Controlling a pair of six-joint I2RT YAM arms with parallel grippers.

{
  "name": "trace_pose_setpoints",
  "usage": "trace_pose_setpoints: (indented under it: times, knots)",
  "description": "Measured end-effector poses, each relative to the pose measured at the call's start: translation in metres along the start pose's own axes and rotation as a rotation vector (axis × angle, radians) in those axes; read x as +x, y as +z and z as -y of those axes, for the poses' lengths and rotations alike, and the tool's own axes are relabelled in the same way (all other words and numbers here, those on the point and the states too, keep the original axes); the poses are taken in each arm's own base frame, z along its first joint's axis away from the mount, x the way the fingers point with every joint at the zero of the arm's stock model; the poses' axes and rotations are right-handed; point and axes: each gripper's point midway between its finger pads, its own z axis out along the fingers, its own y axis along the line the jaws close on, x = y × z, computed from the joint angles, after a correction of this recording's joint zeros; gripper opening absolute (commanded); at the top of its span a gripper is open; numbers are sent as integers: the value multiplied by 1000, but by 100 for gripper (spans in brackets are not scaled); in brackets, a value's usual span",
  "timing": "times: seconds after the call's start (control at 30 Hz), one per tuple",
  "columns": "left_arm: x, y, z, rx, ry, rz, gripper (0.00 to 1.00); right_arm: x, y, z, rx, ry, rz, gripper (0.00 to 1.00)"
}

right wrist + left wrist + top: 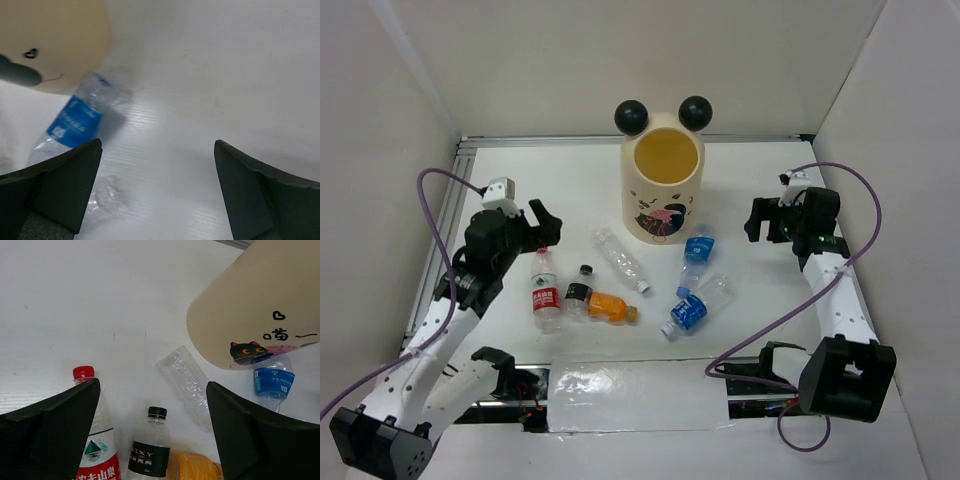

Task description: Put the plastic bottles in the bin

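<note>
Clear plastic bottles (620, 262) near the bin (663, 190) are judged light, slippery and crushable, best gripped mid-body; left gripper (545, 222) and right gripper (754, 220) are seen spread, empty

- Bin (240, 305), side wall: black character "喵" followed by a wavy dash, below a small heart outline.
- Red-label bottle (97, 460): white characters "农夫山泉", cut off by the frame edge, under a green mountain emblem.
- Black-label bottle (148, 457): white "3XY"; the smaller line beneath is illegible.
- Blue-label bottle (273, 382): print too small to read.
</note>
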Motion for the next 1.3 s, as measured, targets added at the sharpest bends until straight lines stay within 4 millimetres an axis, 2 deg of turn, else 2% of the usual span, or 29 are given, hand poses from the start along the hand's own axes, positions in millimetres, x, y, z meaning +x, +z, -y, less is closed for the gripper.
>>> trace_pose_setpoints:
  times: [0.07,0.13,0.27,0.3,0.33,0.4,0.43,0.47,0.5,0.53,0.6,0.63,0.67,0.83,0.93,1.1,1.2,1.23,1.3]
  knots:
    - [-2,4,1,-15,-32,-34,100,5,-3,15,60,14,-19,100]
    - [6,8,-2,-45,-51,-91,100,11,-5,19,74,2,-40,100]
    - [35,20,-19,-132,-54,-238,100,22,-5,17,39,-68,-87,100]
    - [45,23,-24,-156,-56,-277,100,26,-4,15,21,-79,-101,95]
    - [55,24,-29,-180,-56,-315,100,31,-3,12,-1,-88,-118,77]
    - [69,24,-37,-216,-51,-372,100,40,0,7,-50,-111,-151,17]
    - [73,23,-40,-229,-48,-390,100,44,1,4,-74,-107,-167,7]
    - [76,23,-42,-240,-46,-402,95,47,1,1,-92,-108,-174,15]
    - [78,22,-44,-251,-43,-411,95,50,1,-1,-106,-102,-184,29]
    - [80,22,-47,-263,-36,-418,95,51,1,-4,-123,-99,-187,54]
    - [84,22,-52,-287,-23,-436,95,51,2,-9,-154,-99,-186,69]
    - [86,23,-55,-297,-7,-447,96,51,2,-11,-168,-101,-182,72]
    - [88,24,-57,-307,4,-456,99,51,2,-13,-182,-102,-180,75]
    - [95,35,-71,-377,56,-499,99,56,6,-18,-226,-97,-192,77]
    - [114,47,-82,-423,72,-566,99,61,8,-19,-240,-89,-211,77]
    - [155,61,-101,-494,93,-706,97,64,8,-20,-246,-88,-221,78]
    - [171,60,-105,-516,103,-762,73,64,8,-19,-244,-93,-222,78]
    - [173,60,-105,-512,111,-770,57,64,8,-19,-243,-96,-222,78]
    - [172,60,-102,-511,111,-770,45,64,8,-19,-243,-98,-221,78]
